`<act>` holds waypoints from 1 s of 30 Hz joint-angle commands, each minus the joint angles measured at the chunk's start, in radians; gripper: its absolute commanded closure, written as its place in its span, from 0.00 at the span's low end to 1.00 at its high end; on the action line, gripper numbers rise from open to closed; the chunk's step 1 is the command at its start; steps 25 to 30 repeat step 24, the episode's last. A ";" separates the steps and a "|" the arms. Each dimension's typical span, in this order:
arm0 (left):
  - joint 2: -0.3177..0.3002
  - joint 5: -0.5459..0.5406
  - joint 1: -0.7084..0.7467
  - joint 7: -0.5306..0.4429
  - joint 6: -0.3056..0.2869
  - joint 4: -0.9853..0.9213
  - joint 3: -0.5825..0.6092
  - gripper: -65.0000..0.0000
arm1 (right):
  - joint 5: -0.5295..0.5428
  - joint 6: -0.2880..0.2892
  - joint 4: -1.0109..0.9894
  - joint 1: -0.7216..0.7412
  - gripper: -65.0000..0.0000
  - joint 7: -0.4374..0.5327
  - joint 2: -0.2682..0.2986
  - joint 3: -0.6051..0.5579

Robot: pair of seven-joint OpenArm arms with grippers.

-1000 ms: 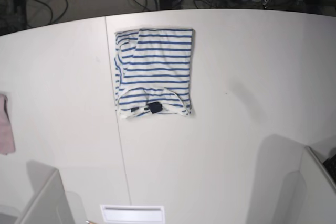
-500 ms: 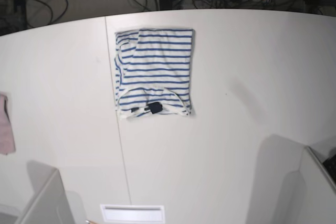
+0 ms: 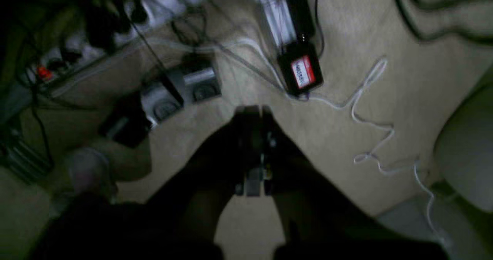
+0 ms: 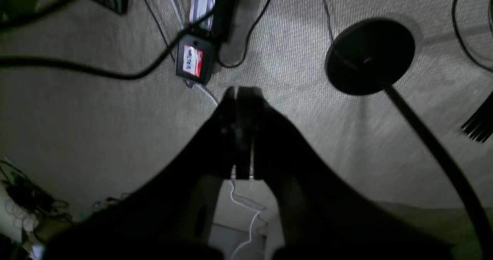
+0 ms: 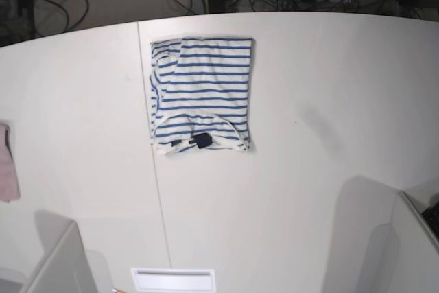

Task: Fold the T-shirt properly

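Note:
The T-shirt (image 5: 202, 94), white with thin blue stripes, lies folded into a compact rectangle on the white table (image 5: 309, 169), at the far middle. Its neckline and dark neck label (image 5: 202, 141) face the near edge of the fold. Neither gripper shows in the base view. In the left wrist view, my left gripper (image 3: 252, 111) is shut and empty, hanging over the carpeted floor. In the right wrist view, my right gripper (image 4: 237, 92) is shut and empty, also over the floor. Both are far from the shirt.
A pink cloth (image 5: 7, 169) lies at the table's left edge. A white slotted plate (image 5: 173, 279) sits at the near edge. Grey upright panels stand at the near left (image 5: 58, 265) and near right (image 5: 405, 252). Cables, power strips and a round black stand base (image 4: 369, 56) lie on the floor.
The arm parts seen beyond the table's far edge a second ago have gone from the base view. The shirt has not moved.

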 commanded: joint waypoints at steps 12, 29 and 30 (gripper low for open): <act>-0.007 -0.001 -0.005 -0.006 -0.004 0.081 0.000 1.00 | 0.003 0.004 0.039 0.053 1.00 0.005 -0.071 0.001; -0.010 0.006 -0.026 -0.006 -0.004 0.053 0.011 1.00 | 0.003 0.004 0.039 0.054 1.00 0.005 -0.065 -0.001; -0.010 0.006 -0.026 -0.006 -0.004 0.053 0.011 1.00 | 0.003 0.004 0.039 0.054 1.00 0.005 -0.065 -0.001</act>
